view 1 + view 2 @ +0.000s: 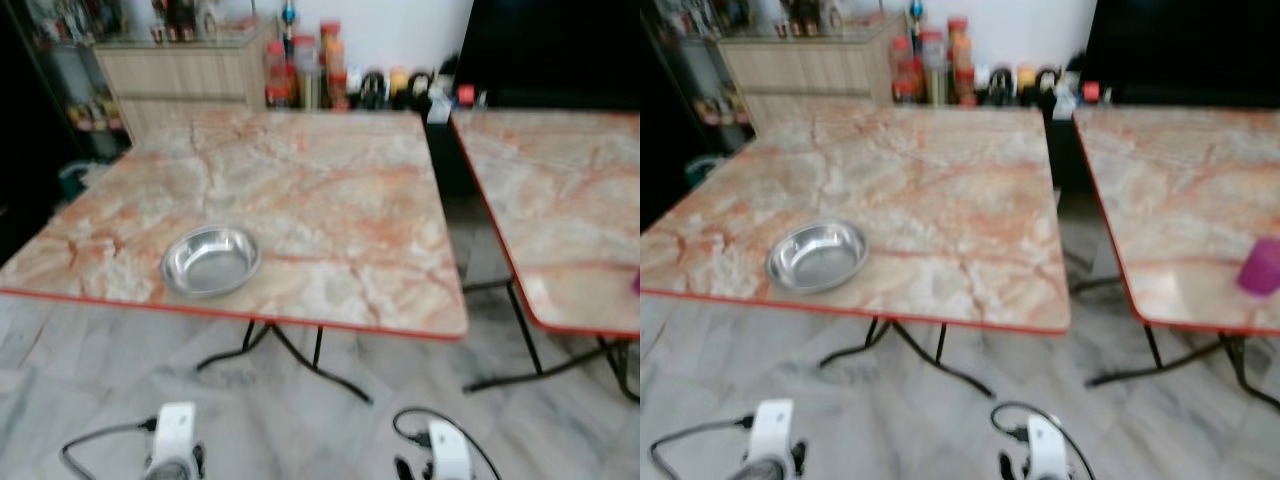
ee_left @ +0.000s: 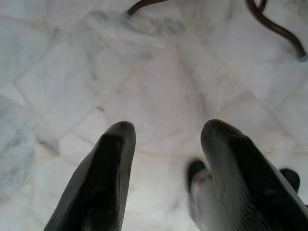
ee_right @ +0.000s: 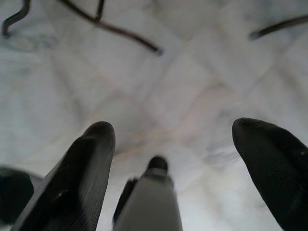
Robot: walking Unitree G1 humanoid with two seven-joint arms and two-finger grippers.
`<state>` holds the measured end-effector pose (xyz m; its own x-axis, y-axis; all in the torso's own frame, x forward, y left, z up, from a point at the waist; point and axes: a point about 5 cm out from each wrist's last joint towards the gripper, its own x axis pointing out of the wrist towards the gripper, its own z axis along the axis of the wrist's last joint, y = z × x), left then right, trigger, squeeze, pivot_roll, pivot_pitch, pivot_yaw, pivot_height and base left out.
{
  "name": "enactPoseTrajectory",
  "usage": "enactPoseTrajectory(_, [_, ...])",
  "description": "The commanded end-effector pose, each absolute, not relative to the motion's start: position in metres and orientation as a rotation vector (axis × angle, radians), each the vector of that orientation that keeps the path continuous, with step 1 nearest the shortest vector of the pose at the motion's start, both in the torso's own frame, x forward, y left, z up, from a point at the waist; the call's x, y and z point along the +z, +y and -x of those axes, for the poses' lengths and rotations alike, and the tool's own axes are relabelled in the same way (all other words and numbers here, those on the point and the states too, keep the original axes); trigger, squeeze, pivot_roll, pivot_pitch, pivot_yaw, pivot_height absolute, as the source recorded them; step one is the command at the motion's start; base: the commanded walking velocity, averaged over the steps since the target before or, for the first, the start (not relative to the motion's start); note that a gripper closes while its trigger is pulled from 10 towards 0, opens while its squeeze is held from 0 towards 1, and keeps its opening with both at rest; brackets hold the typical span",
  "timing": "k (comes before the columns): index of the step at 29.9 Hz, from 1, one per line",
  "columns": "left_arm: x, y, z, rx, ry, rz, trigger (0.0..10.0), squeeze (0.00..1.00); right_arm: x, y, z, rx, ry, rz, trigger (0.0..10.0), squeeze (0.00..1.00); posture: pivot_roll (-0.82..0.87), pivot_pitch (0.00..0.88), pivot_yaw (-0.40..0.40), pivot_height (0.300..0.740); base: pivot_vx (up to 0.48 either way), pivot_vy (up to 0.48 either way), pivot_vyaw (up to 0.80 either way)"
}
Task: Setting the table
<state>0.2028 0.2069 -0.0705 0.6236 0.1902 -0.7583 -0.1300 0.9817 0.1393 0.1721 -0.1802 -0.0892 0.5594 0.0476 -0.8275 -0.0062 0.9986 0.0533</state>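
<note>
- Near the table point(image 1: 300, 200) edge sits the steel bowl point(image 1: 210, 260): light, stiff, slippery, I judge; I'd pinch its rim.
- Left gripper point(image 2: 166, 132) and right gripper point(image 3: 173, 130) hang spread, empty.

A steel bowl point(image 1: 210, 260) stands alone near the marble table's point(image 1: 330, 190) front edge.

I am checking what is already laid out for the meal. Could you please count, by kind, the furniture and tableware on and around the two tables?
Marble-patterned folding tables with red edges: 2, one ahead and one to the right
Round shiny steel bowl: 1, on the near left part of the first table
Small purple cup: 1, on the right table
Total: 4
</note>
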Motion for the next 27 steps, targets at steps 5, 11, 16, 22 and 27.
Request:
enactPoseTrajectory(5, [-0.0710,0.2131,-0.2002,0.203,0.894,-0.082,10.0,0.00,-0.0876,-0.1687,-0.1779,0.053,0.960,-0.068,10.0,0.00,0.05,0.000,-0.008,0.740,0.269,-0.395,0.40])
enactPoseTrajectory(11, [-0.0726,0.2117,-0.1981,0.202,0.904,-0.079,10.0,0.00,-0.0870,-0.1697,-0.1790,0.063,0.961,-0.053,10.0,0.00,0.04,0.000,-0.010,0.740,0.270,-0.394,0.00])
enactPoseTrajectory(16, [-0.0742,0.2122,-0.1949,0.202,0.914,-0.079,10.0,0.00,-0.0868,-0.1694,-0.1797,0.068,0.962,-0.047,10.0,0.00,0.04,0.000,-0.009,0.740,0.268,-0.395,0.00])
enactPoseTrajectory(22, [-0.0760,0.2105,-0.1921,0.196,0.924,-0.079,10.0,0.00,-0.0867,-0.1700,-0.1800,0.049,0.961,-0.056,10.0,0.00,0.03,0.000,-0.007,0.740,0.269,-0.394,0.00])
enactPoseTrajectory(27, [-0.0762,0.2101,-0.1919,0.185,0.926,-0.082,10.0,0.00,-0.0864,-0.1694,-0.1806,0.049,0.958,-0.055,10.0,0.00,0.03,0.000,-0.003,0.740,0.266,-0.397,0.00])
